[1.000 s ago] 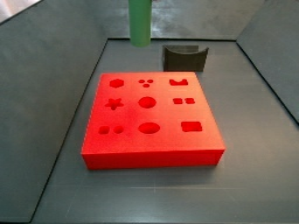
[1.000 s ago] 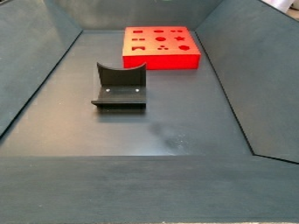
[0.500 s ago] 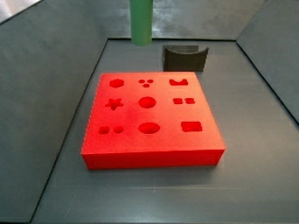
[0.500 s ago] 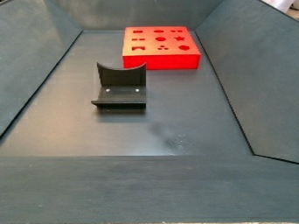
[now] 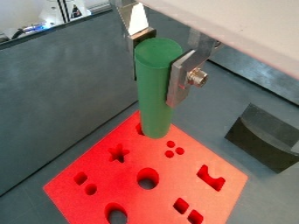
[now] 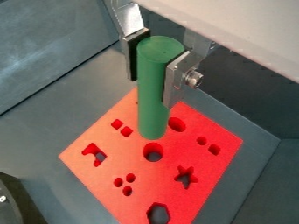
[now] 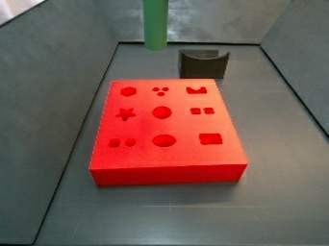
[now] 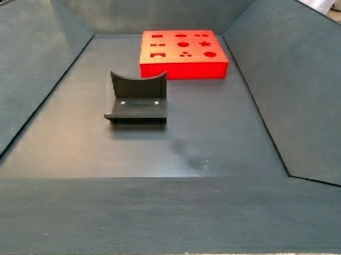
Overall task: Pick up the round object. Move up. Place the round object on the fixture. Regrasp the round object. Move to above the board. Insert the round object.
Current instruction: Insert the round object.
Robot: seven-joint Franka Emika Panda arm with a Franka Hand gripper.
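The gripper [image 5: 158,61] is shut on the green round object [image 5: 153,96], held upright by its upper part between the silver fingers [image 5: 181,77]. Both wrist views show the same grasp; in a wrist view the gripper [image 6: 156,66] holds the round object [image 6: 153,101] above the red board [image 6: 103,144]. The board [image 5: 128,179] lies below, its cut-out holes showing. In a side view only the round object's lower part [image 7: 154,24] shows, hanging high above the floor behind the board [image 7: 167,165]; the gripper is out of frame there. The dark fixture [image 7: 203,63] stands behind the board.
The fixture [image 8: 135,100] stands on the floor in front of the board [image 8: 200,68] in a side view, and shows beside the board in a wrist view [image 5: 268,140]. Sloped grey walls [image 8: 40,90] enclose the floor on all sides.
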